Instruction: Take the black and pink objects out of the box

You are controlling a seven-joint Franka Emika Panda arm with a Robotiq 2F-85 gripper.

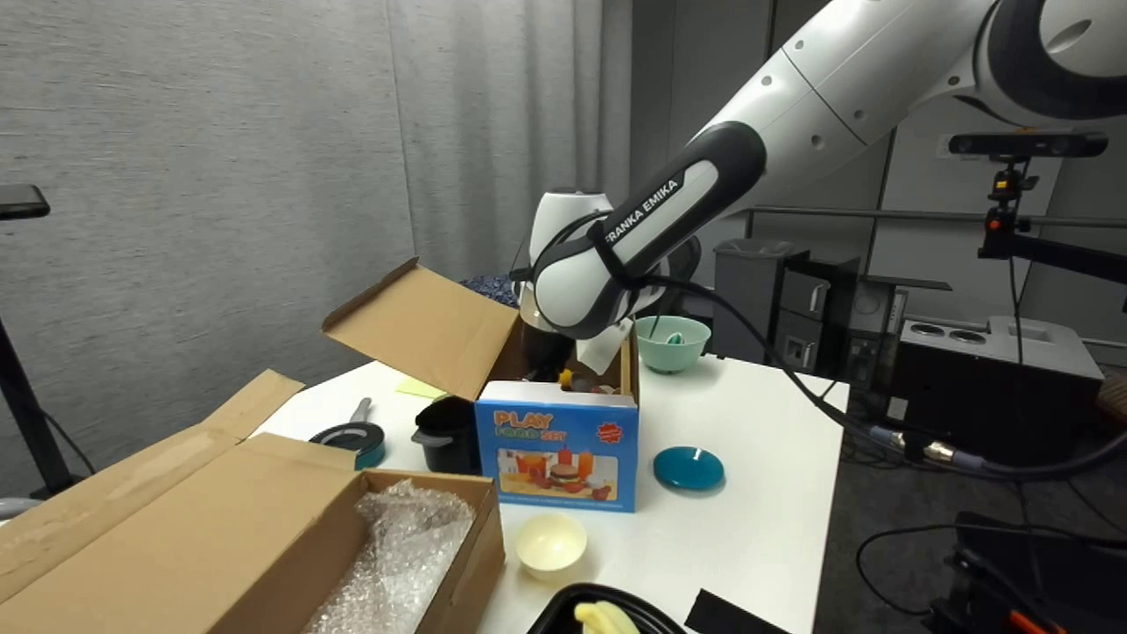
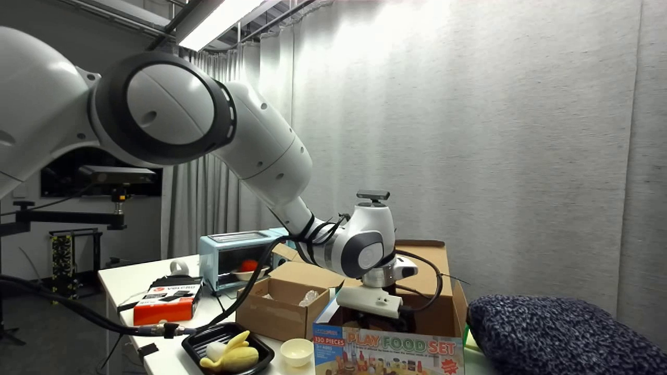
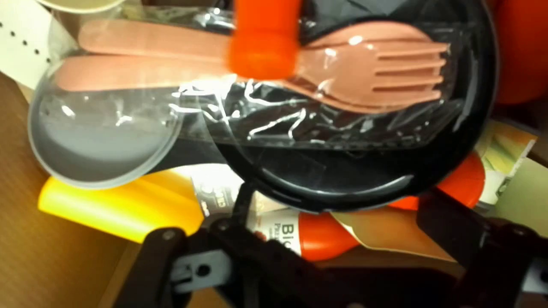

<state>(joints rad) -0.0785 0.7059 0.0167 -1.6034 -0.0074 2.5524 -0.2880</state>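
Your gripper (image 3: pixel 337 196) is down in the box (image 3: pixel 30 184), jaws apart. Inside: bagged pink cutlery (image 3: pixel 376 72) across black dish (image 3: pixel 342 179), grey bowl (image 3: pixel 107 137). Carton (image 1: pixel 475 563) holds bubble wrap (image 1: pixel 405 537).

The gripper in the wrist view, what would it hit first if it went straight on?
Probably the rim of the black dish, which shows between the tips of the open gripper; depth is unclear, so they may already touch.

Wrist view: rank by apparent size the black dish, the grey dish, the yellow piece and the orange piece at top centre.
1. Black dish
2. Grey dish
3. Yellow piece, partly covered
Not ranked: orange piece, cut off by the frame and possibly nearer the camera.
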